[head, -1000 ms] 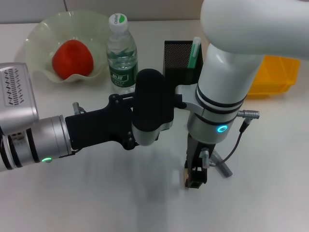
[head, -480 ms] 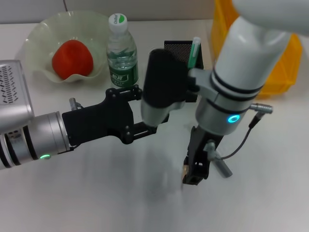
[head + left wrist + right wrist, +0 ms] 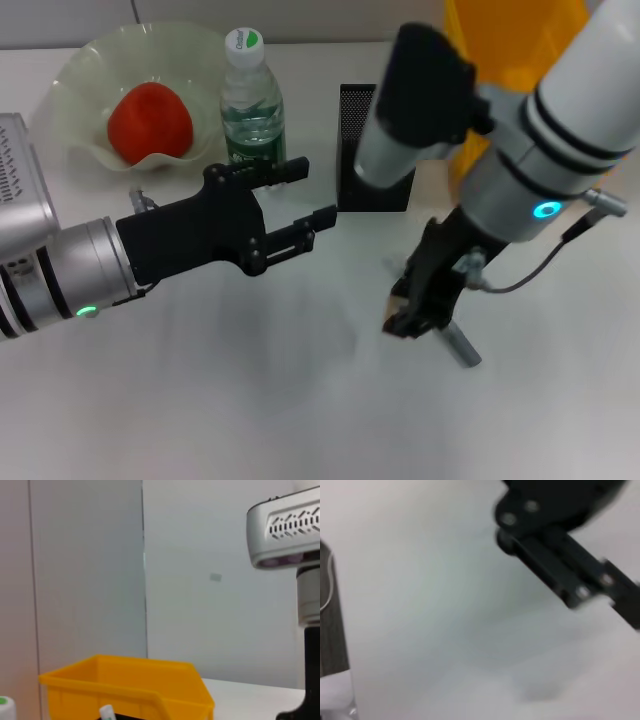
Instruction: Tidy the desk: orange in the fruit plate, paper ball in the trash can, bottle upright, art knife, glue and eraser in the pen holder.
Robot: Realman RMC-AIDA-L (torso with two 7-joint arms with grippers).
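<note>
Left arm extends horizontally from the tabletop's left edge toward its centre; left gripper (image 3: 300, 205) fingers spread apart, empty. Right arm descends from the far right; right gripper (image 3: 405, 315) points downward near the tabletop, fingers' spacing indiscernible.

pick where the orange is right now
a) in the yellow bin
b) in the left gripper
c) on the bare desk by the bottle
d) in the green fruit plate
d: in the head view the orange sits inside the fruit plate, behind the left gripper, whose fingers hold nothing.
</note>
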